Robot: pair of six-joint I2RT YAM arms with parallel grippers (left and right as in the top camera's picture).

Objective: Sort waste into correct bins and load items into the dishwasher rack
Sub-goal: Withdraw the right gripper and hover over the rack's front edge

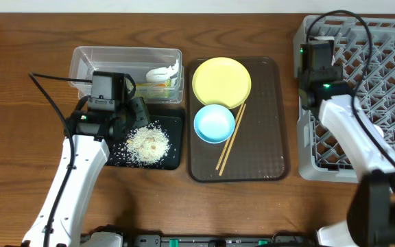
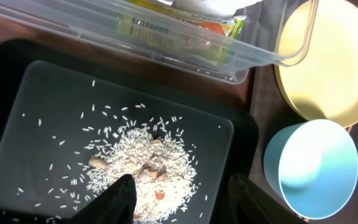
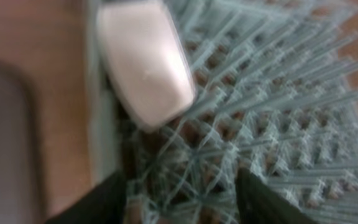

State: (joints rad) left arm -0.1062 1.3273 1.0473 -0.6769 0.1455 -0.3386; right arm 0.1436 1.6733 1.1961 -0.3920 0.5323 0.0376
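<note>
Right end effector spread over dishwasher rack, pink bowl upper left; left end effector spread above rice; blue bowl likely next.

Left arm comes up from near edge, white forearm angled slightly right, wrist tipped down. Left hand spread wide, nothing between dark fingers. Right arm runs from lower right toward far side, leaning left. Right hand looks spread too, probably empty, wrist view pretty blurry.
</note>
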